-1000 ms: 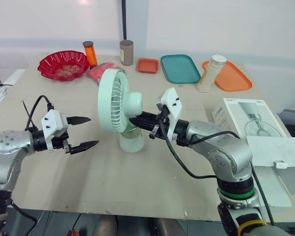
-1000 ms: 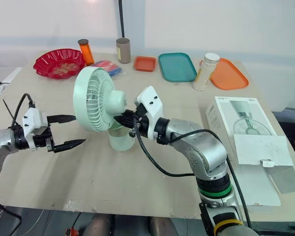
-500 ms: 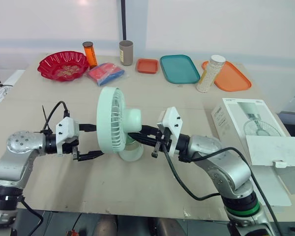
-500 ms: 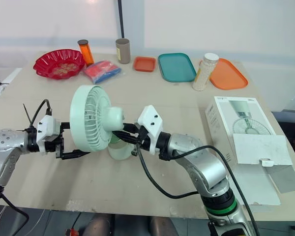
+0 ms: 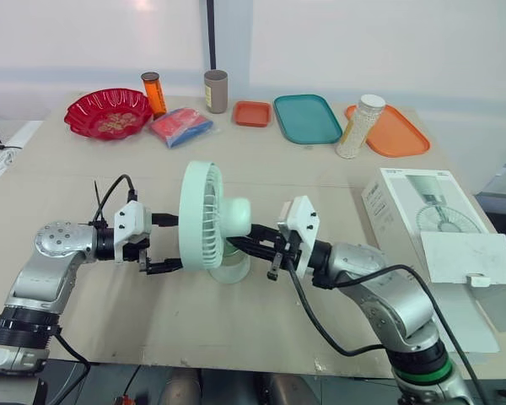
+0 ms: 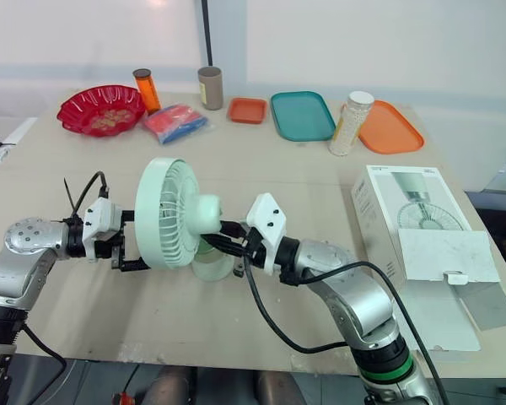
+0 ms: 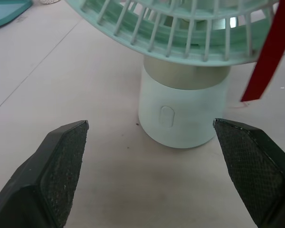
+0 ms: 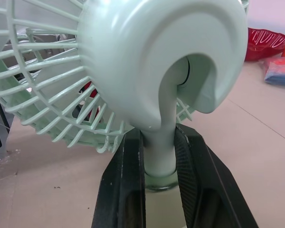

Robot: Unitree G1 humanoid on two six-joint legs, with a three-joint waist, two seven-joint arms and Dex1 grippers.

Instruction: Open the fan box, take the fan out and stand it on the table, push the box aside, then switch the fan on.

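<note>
The tan table (image 5: 261,169) spans the frame. At the right lies the white fan box (image 5: 422,207), its lid printed with a fan picture and its lettering too small to read. At centre the mint fan (image 5: 204,215) stands upright, with the right gripper (image 8: 159,142) clamped on its neck and the left gripper (image 5: 167,244) spread wide just before the grille. At upper left a red bowl (image 5: 71,111) holds brownish bits. At upper right a white-capped jar (image 5: 358,126) holds pale grains.
</note>
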